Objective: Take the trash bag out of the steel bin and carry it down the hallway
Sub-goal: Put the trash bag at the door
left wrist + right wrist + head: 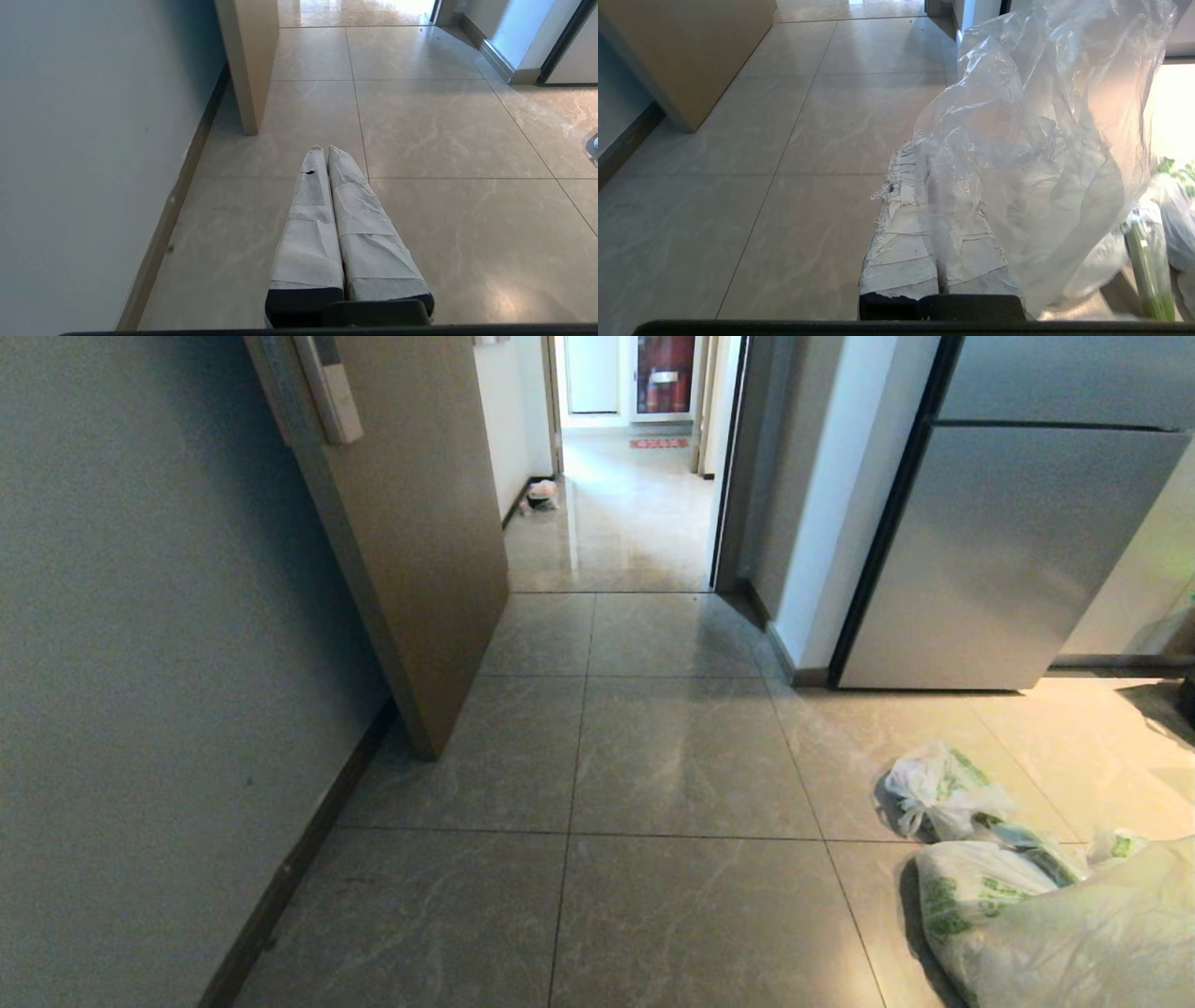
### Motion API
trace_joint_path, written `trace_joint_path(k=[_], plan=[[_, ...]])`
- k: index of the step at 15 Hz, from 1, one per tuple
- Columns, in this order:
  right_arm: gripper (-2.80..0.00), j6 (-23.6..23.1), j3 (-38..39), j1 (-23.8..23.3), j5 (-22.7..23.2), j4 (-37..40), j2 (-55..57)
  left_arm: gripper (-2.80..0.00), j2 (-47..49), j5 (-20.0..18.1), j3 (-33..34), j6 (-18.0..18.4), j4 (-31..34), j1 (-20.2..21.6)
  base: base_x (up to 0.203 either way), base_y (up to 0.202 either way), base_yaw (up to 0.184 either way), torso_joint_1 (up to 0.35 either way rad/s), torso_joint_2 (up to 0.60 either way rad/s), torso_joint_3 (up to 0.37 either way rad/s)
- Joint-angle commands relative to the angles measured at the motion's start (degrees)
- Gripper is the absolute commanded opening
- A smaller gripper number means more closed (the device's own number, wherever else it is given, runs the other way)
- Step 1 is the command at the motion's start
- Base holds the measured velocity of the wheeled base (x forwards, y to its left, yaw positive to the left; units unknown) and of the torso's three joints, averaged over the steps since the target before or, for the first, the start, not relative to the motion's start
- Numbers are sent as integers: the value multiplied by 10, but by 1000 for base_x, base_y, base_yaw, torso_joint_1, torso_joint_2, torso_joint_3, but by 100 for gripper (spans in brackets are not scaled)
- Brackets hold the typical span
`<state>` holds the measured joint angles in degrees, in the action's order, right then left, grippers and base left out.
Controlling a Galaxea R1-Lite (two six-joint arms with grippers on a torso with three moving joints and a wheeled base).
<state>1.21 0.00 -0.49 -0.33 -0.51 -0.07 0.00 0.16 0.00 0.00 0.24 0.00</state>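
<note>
While the right pincer (941,186) was clamped on the trash bag (1031,140), already out of any bin, the hallway (625,513) lay ahead, untravelled.

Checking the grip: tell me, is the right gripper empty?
No: the right gripper is shut on the trash bag, which drapes over its fingers.
</note>
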Motion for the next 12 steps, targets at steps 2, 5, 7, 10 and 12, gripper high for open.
trace_joint_path(k=[2,5,7,10,12], plan=[[-280,0,1,0,0,0,1,-280,0,0,0,0,0,0,191,0,1,0,1,0],[-280,0,1,0,0,0,1,-280,0,0,0,0,0,0,189,0,1,2,1,3],[-280,0,1,0,0,0,1,-280,0,0,0,0,0,0,192,0,-1,4,-2,2],[-280,0,1,0,0,0,1,-280,0,0,0,0,0,0,192,0,1,2,5,2],[-280,0,1,0,0,0,1,-280,0,0,0,0,0,0,193,0,-1,2,7,0]])
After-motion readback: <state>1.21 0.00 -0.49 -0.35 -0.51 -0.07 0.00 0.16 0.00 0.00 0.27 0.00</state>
